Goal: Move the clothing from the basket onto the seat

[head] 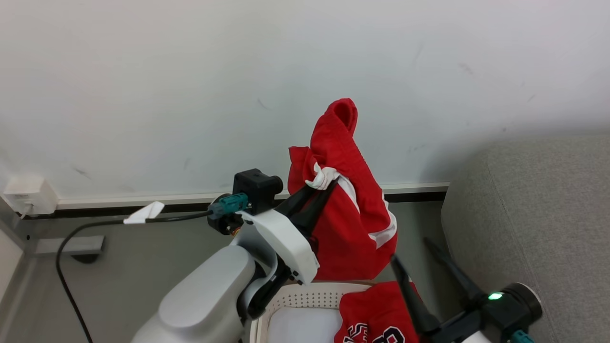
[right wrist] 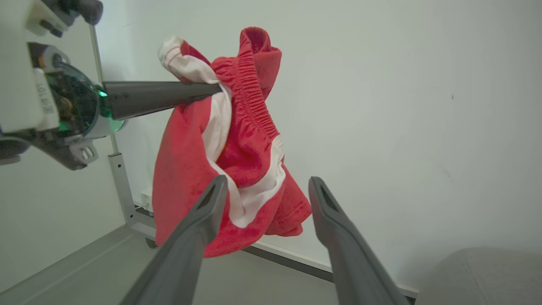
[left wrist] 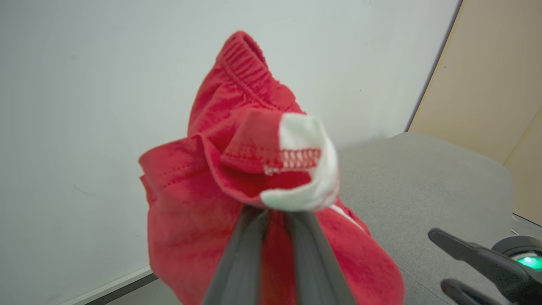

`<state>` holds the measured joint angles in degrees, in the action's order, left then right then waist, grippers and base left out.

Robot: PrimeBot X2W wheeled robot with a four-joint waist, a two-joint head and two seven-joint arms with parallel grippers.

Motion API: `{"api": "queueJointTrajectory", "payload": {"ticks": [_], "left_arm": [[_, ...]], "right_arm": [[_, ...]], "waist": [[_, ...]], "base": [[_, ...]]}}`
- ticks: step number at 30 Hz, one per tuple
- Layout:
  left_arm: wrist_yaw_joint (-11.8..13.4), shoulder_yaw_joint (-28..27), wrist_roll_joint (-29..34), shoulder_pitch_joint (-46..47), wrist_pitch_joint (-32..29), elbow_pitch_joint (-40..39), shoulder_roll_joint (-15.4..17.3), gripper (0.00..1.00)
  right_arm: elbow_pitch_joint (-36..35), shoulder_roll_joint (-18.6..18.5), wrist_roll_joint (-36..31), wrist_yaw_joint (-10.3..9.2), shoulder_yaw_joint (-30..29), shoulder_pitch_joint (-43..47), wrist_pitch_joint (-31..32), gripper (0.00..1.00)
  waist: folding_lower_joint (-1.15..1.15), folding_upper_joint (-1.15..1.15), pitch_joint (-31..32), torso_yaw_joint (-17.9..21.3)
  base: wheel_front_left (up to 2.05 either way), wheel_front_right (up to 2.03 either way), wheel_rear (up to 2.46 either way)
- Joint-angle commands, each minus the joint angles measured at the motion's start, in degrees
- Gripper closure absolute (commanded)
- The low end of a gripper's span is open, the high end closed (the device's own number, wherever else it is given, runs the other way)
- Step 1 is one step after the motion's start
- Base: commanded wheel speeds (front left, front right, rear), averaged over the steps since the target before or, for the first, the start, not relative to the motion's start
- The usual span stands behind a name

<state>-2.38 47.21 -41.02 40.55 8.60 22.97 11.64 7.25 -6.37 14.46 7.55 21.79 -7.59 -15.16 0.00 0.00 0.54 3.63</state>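
My left gripper (head: 326,183) is shut on a white-trimmed fold of a red piece of clothing (head: 348,214), which hangs in the air above the white perforated basket (head: 310,295). In the left wrist view the dark fingers (left wrist: 254,245) pinch the clothing (left wrist: 211,190) at its white hem. A second red piece with dark numerals (head: 376,314) lies in the basket. To its right my right gripper (head: 410,250) is open and holds nothing. From the right wrist its tips (right wrist: 267,182) frame the hanging clothing (right wrist: 186,169) from just below. The grey seat (head: 538,214) stands to the right.
A pale wall with a baseboard (head: 419,188) closes the back. A white socket box (head: 28,195) and a black cable (head: 66,238) are on the left, by the grey floor. A metal post (right wrist: 120,178) stands at the wall. A beige panel (left wrist: 487,84) rises behind the seat.
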Motion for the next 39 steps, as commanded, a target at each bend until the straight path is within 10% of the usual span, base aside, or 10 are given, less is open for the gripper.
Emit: {"api": "queueJointTrajectory", "payload": {"ticks": [1, 30, 31, 33, 39], "left_arm": [[0.22, 0.08, -0.84, -0.7, -0.13, -0.34, 0.29, 1.0], [-2.17, 6.18, -0.82, -1.4, -1.16, 1.49, -4.42, 1.0], [-2.23, 6.21, -0.89, -1.4, -1.17, 1.59, -4.51, 1.0], [-2.3, 6.3, -1.07, -1.4, -1.14, 1.7, -4.58, 1.0], [-2.1, 6.16, -1.59, -1.82, -0.7, 2.43, -4.27, 1.0]], "right_arm": [[0.21, -1.01, 0.73, -0.12, 1.7, -1.34, 0.01, 0.0], [27.47, -0.1, 14.28, -0.12, 25.55, -21.53, 0.02, 0.0], [27.66, 0.04, 14.71, -0.12, 25.56, -21.59, 0.02, 0.16], [27.06, 0.33, 15.43, -0.12, 25.6, -21.27, 0.02, 1.0], [23.95, -0.68, 16.14, -0.12, 22.98, -18.16, 0.02, 1.0]], "waist": [[0.0, 0.0, -0.06, -0.12], [0.0, 0.0, 0.84, -8.84], [0.0, 0.0, 0.9, -9.0], [0.0, 0.0, 0.99, -9.25], [0.0, 0.0, 1.37, -9.16]], "base": [[0.0, 0.0, 0.0], [0.0, 0.0, 0.0], [0.0, 0.0, 0.0], [0.0, 0.0, 0.0], [0.0, 0.0, 0.0]]}}
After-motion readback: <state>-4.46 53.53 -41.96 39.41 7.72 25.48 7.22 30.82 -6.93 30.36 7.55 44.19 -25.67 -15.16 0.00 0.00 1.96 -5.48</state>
